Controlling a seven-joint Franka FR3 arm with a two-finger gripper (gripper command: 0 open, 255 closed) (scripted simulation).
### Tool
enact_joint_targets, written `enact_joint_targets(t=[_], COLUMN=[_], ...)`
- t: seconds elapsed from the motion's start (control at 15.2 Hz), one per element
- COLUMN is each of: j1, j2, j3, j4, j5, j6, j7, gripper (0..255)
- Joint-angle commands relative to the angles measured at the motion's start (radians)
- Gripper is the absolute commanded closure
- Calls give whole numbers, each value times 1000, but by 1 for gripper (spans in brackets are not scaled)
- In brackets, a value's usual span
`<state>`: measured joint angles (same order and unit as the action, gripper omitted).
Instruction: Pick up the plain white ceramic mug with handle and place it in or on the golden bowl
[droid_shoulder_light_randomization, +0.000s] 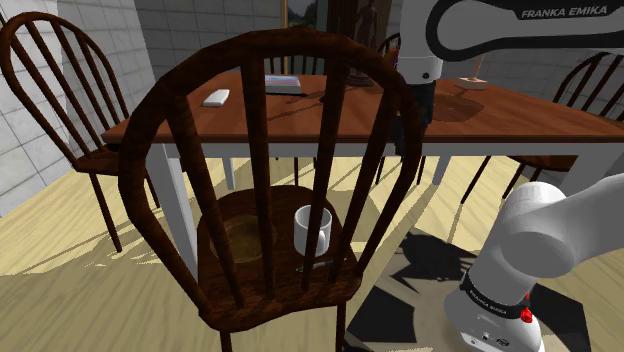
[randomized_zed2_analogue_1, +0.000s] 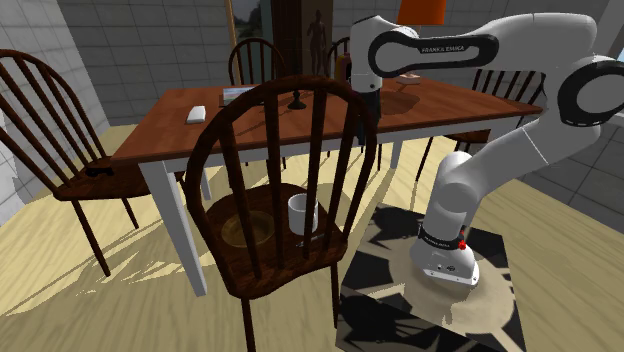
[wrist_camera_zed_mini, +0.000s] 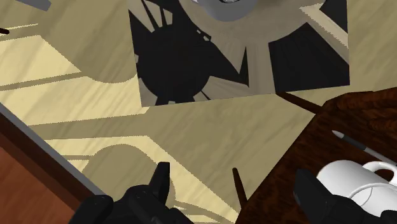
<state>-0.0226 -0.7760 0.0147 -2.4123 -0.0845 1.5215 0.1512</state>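
Note:
A white mug (droid_shoulder_light_randomization: 314, 228) with a handle stands upright on the seat of a dark wooden chair (droid_shoulder_light_randomization: 290, 285). Beside it on the same seat sits a shallow golden-brown bowl (droid_shoulder_light_randomization: 245, 238), toward the shoulder view's left. My black gripper (droid_shoulder_light_randomization: 410, 140) hangs beyond the chair's right side, well above the seat, partly hidden by the chair's back. In the wrist view the gripper (wrist_camera_zed_mini: 235, 189) is open with nothing between its fingers; the mug (wrist_camera_zed_mini: 354, 179) lies just outside one finger (wrist_camera_zed_mini: 313, 192). From the second exterior view I see the mug (randomized_zed2_analogue_1: 302, 213), bowl (randomized_zed2_analogue_1: 247, 229) and gripper (randomized_zed2_analogue_1: 362, 112).
The chair's tall spindle back (droid_shoulder_light_randomization: 262, 150) stands between the shoulder camera and the seat. A thin pen (wrist_camera_zed_mini: 357, 144) lies on the seat by the mug. A brown dining table (droid_shoulder_light_randomization: 520, 115) with small items and more chairs (droid_shoulder_light_randomization: 55, 90) stand close behind. A black patterned rug (wrist_camera_zed_mini: 191, 57) lies under the stand.

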Motion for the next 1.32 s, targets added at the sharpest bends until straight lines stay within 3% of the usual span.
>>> enact_joint_targets(t=[0.0, 0.66, 1.25], j1=[0, 70, 128], j2=[0, 244, 532], j3=[0, 58, 115], j4=[0, -53, 7], j5=[0, 98, 165], j6=[0, 308, 555], j7=[0, 38, 53], gripper=[0, 0, 0])
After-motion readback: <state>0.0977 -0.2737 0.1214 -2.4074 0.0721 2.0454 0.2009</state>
